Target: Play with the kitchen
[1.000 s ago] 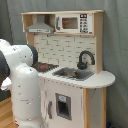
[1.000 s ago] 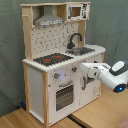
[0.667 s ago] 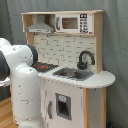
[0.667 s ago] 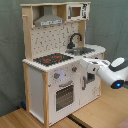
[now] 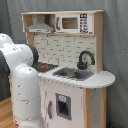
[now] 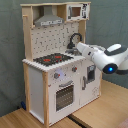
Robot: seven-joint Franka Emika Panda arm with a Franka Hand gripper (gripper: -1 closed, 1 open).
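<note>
Nearest in the first exterior view, the white arm [image 5: 22, 85] fills the 8 o'clock part of the frame and hides the front left of the kitchen [image 5: 75, 75]. Behind it stand the oven door [image 6: 64, 96] and knobs [image 6: 57, 76], seen in the second exterior view on the white front panel. Above these, the black-red stovetop [image 6: 52, 59] lies at the second exterior view's 9 o'clock side of the white top, and the sink [image 5: 74, 74] with its black faucet [image 5: 84, 58] lies toward 3 o'clock in the first exterior view. In the second exterior view the arm reaches in from 3 o'clock, its tip [image 6: 75, 46] over the sink area just beside the faucet; whether the jaws are apart or together cannot be told. Farther back rise the tile-patterned backsplash, the grey hood [image 5: 40, 27] at 11 o'clock and a toy microwave [image 5: 74, 23] at 12 o'clock. The kitchen stands on a wooden surface [image 6: 15, 120].
</note>
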